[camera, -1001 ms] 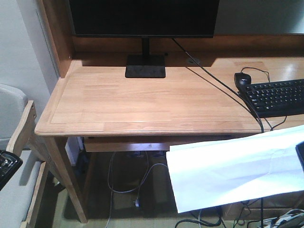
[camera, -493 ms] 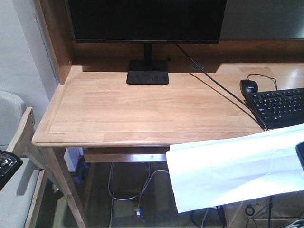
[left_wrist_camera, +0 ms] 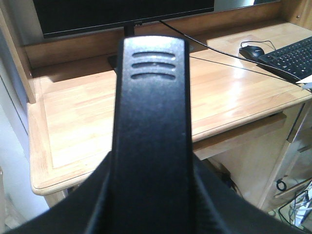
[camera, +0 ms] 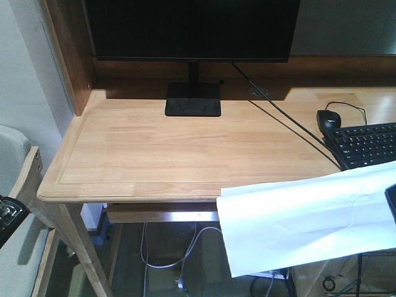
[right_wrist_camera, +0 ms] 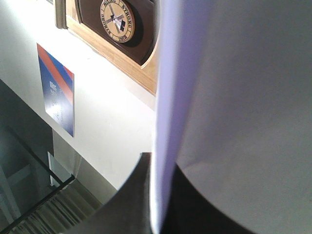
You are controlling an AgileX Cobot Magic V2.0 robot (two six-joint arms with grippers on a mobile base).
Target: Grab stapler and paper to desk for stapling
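Observation:
A black stapler with three grooves near its tip fills the middle of the left wrist view. My left gripper is shut on it, one dark finger on each side. Its black end with a metal glint shows at the front view's left edge, short of the desk. The white paper hangs in the air in front of the desk's right part, overlapping its front edge. My right gripper is shut on the paper, which is seen edge-on; only a black bit of it shows in front.
On the desk stand a black monitor on a square foot, a black keyboard and a mouse, with a cable running forward. A grey chair is at the left. Cables hang under the desk.
The view has moved closer to the desk, whose front edge now sits lower in the frame. The paper and the stapler keep their places in the view, still held.

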